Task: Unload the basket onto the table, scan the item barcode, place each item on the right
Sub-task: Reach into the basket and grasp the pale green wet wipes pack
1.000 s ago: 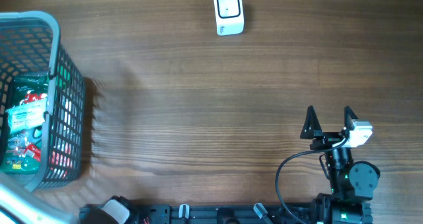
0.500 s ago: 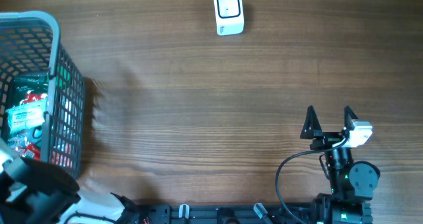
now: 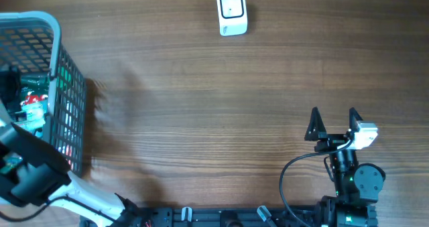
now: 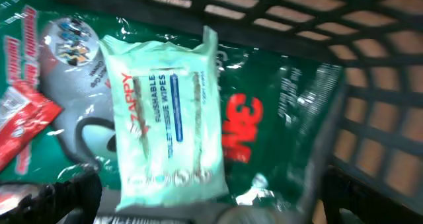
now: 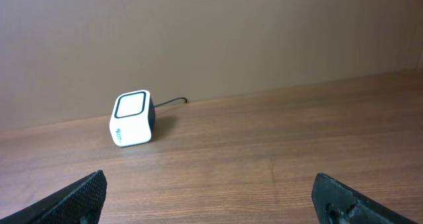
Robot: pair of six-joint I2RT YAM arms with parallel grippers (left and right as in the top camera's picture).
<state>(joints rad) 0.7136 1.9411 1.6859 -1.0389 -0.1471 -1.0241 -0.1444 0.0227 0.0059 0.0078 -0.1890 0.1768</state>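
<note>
My left arm (image 3: 30, 170) covers the six o'clock end of the basket (image 3: 67, 73). The basket itself sits at nine o'clock on the table (image 3: 201, 120) and is cut off by the picture's edge. From above I cannot make out the tips of my left pincer (image 4: 208, 184) among the goods. In the wrist view they are only blurred dark shapes at seven and five o'clock. They are spread wide with nothing between them, and they hang over the pack of wipes (image 4: 165, 125). That pack lies inside the basket on top of a green bag (image 4: 277, 118), which it partly hides. A red packet (image 4: 23, 118) at nine o'clock runs out of frame, and its white lettering is too smeared to read.

The pack reads "ZAPPY" in red and "FLUSHABLE TOILET TISSUE WIPES" in blue. The green bag shows a red "3M".

My right pincer (image 3: 333, 123) rests at four o'clock on the table, fully spread and empty. Only its two fingertips show in its own camera. The scanner (image 3: 232, 11) stands at twelve o'clock, well apart from both pincers. Its markings are too small to read.
</note>
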